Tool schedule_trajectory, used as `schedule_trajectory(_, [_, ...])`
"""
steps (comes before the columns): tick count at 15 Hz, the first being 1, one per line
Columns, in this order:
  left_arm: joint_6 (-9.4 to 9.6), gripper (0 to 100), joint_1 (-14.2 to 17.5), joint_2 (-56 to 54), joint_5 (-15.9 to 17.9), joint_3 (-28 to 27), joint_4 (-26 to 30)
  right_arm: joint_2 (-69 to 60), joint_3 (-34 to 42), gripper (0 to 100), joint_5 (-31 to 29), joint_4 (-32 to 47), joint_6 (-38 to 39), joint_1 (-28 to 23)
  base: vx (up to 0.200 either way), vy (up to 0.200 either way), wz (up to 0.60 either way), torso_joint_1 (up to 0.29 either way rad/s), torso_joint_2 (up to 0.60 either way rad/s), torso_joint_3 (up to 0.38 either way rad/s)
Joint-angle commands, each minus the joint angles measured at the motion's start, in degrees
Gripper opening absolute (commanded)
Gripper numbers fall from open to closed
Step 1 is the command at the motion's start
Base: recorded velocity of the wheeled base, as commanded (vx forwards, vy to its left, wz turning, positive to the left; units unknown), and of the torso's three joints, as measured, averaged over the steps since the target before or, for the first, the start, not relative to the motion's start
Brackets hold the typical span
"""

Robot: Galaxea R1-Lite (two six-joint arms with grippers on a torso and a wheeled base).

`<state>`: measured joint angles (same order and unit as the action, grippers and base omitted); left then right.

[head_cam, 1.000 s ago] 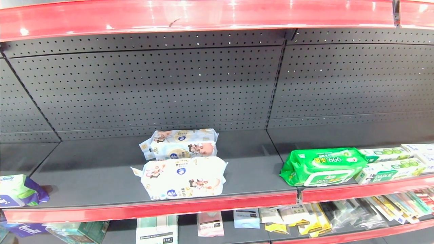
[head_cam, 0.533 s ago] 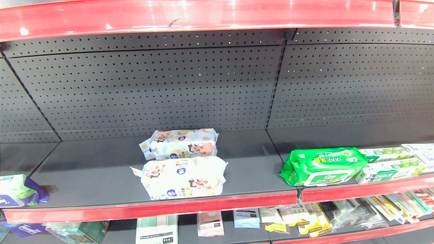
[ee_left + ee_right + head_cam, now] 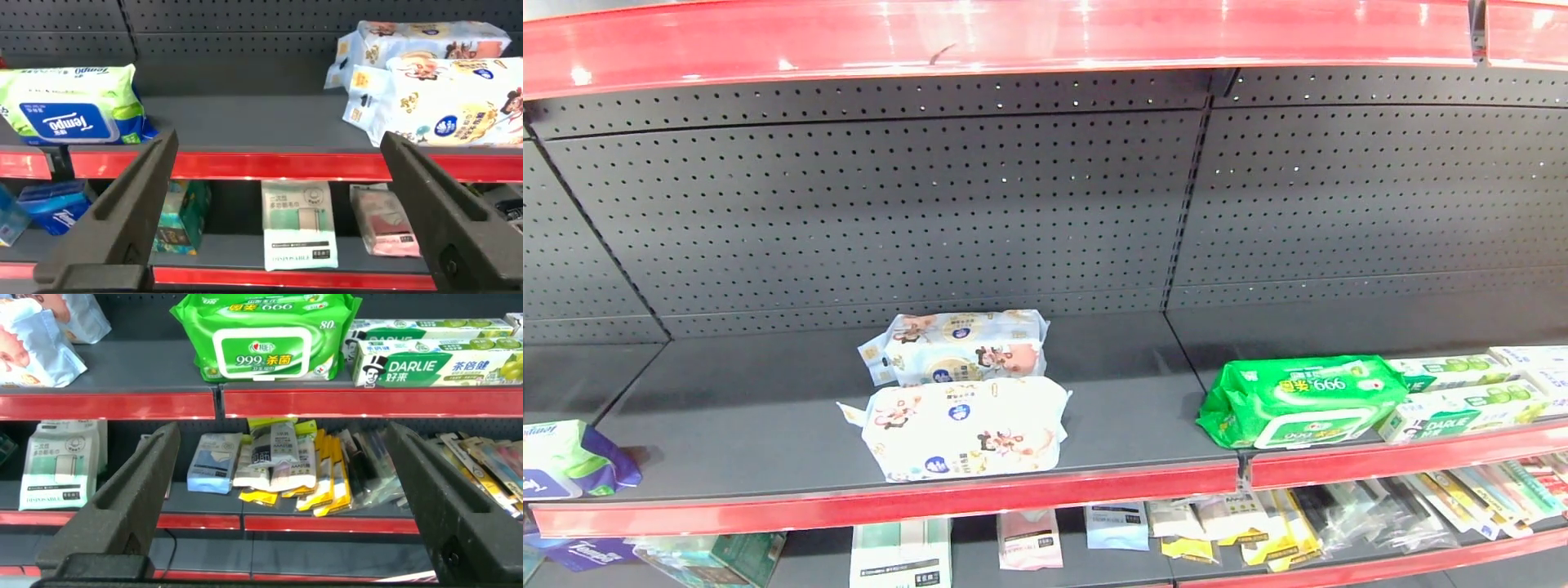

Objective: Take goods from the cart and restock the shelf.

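I see the dark grey shelf (image 3: pixel 752 408), red lip along its front, spanning mid-frame in the head view. Two white cartoon-print soft packs lie flat at centre. The front pack (image 3: pixel 964 429) sits near the lip. The rear pack (image 3: pixel 960 347) lies just behind it, both lengthwise along the edge.

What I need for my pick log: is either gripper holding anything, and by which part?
Nothing is held: the left gripper and the right gripper both stand open and empty.

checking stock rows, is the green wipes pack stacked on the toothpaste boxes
No, the green wipes pack lies on the shelf beside the toothpaste boxes.
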<state>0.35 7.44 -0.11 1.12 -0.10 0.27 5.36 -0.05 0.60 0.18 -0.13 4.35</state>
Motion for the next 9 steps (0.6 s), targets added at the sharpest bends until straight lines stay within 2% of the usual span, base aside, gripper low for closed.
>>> schedule_trajectory(1, [0.0,100,0.0,0.1,0.0,0.0,0.0,0.1,0.0,100,0.0,0.0,0.0,0.0,0.0,0.0,0.6,0.002,0.0,0.002])
schedule_trajectory(3, [0.0,100,0.0,0.1,-0.1,0.0,0.0,0.1,0.0,100,-0.1,0.0,0.0,0.0,0.0,0.0,0.6,0.0,0.0,0.005])
schedule_trajectory(9, [0.0,100,0.0,0.1,-0.1,0.0,0.0,0.1,0.0,100,-0.1,0.0,0.0,0.0,0.0,0.0,0.0,0.0,0.0,0.0])
